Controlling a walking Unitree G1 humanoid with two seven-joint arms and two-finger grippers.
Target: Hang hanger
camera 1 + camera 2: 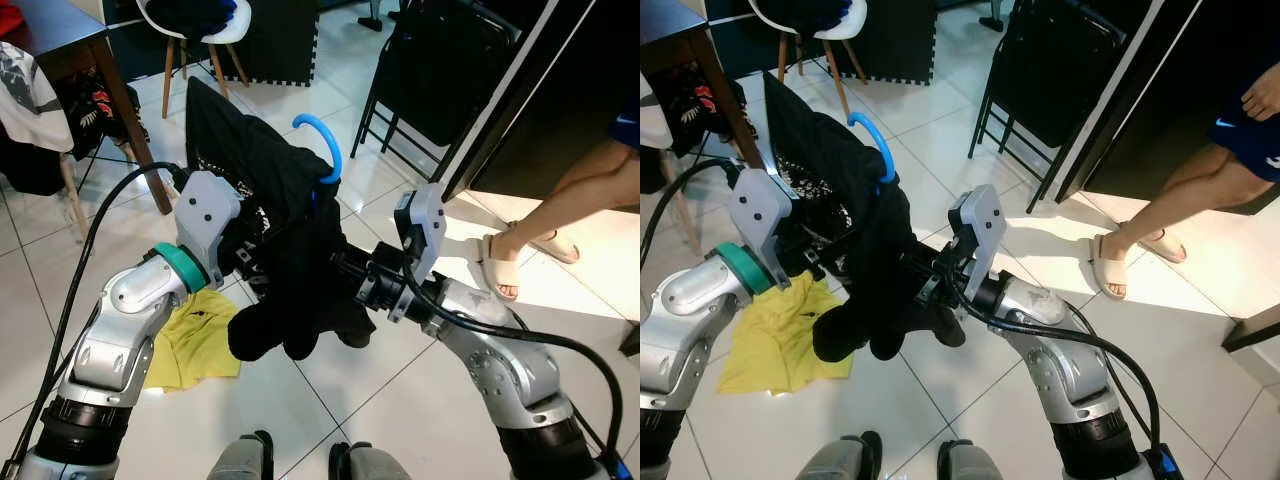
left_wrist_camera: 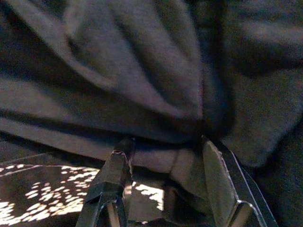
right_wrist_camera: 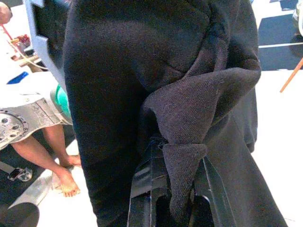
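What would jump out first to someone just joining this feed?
The black garment bunched between both grippers at chest height, the left gripper open at its cloth and the right gripper pinching it. A blue hanger hook pokes up above it, and a yellow cloth lies on the tiled floor below.

A blue hanger (image 1: 322,150) sticks its curved hook up out of a black garment (image 1: 290,240). The dark cloth hangs bunched and droopy over it, above the white tile floor (image 1: 400,400) and just beside a yellow cloth (image 1: 195,345) lying there.
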